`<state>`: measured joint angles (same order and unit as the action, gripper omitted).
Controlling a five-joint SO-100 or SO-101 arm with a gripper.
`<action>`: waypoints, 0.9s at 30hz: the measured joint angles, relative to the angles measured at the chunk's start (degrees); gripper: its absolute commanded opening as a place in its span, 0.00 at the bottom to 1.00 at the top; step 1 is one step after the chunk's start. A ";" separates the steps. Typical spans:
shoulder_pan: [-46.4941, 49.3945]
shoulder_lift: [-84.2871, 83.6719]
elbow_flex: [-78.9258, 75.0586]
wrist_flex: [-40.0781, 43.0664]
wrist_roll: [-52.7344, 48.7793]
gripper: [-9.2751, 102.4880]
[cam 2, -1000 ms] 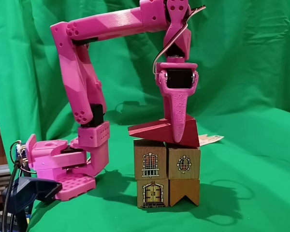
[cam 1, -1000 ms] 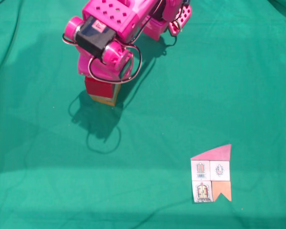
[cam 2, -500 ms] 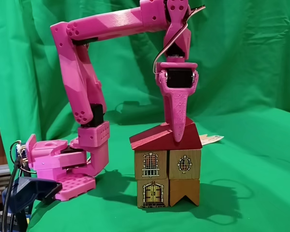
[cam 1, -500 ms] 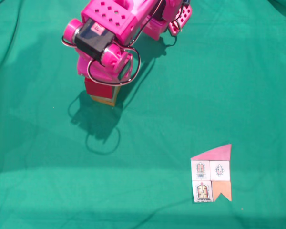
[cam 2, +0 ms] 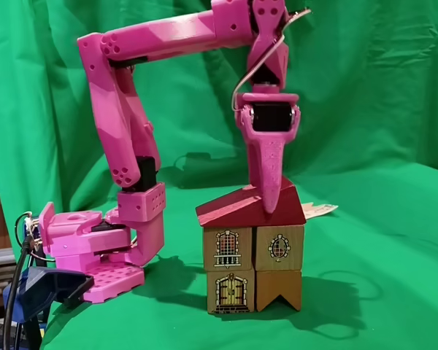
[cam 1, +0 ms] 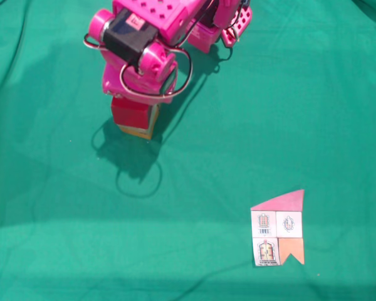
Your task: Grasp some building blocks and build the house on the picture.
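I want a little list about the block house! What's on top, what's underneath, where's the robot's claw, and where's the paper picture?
roof: dark red roof block, lying level across the top of the stack
walls: four wooden cubes, two over two, with window and door drawings; the bottom right one is orange with a notch
gripper: pointing straight down at the roof's front; whether it grips cannot be told
picture card: flat on the green cloth, apart from the stack, lower right in a fixed view
house: looks finished, matching the card

hot-pink plastic arm [cam 2: 124, 109], black servo blocks, looping dark cable, perforated base [cam 2: 95, 255]
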<state>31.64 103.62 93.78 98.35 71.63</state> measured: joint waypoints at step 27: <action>-8.96 19.51 0.18 0.00 0.00 0.33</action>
<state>22.68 123.13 93.96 98.35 71.63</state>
